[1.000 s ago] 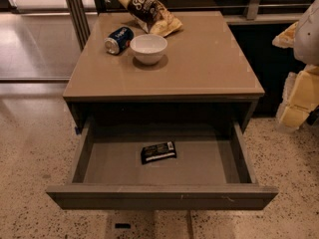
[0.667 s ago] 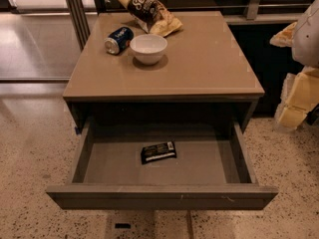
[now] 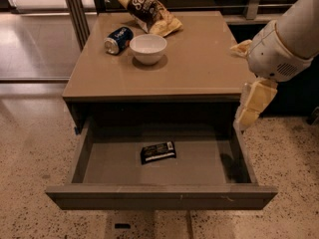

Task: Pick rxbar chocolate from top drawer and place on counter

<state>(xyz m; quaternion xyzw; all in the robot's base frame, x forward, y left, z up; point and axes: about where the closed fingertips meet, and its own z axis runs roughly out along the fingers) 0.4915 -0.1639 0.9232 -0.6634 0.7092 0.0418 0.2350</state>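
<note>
A blue drink can [image 3: 118, 39] lies on its side at the far left of the counter [image 3: 199, 66]. Just to its right stands a white bowl [image 3: 148, 49], and a dark-and-tan chip bag [image 3: 149, 13] lies behind the bowl at the far edge. Below the tabletop, the top drawer [image 3: 159, 197] stands pulled out over the speckled floor [image 3: 30, 148]. The rxbar chocolate [image 3: 158, 152] lies flat near the middle of the drawer's bare bottom, slightly askew and apart from every wall. At right, the robot's white arm reaches in from the upper corner, and its cream-coloured gripper [image 3: 250, 108] hangs beside the counter's right near corner, above the drawer's right wall and well apart from the bar. The gripper is open.
</note>
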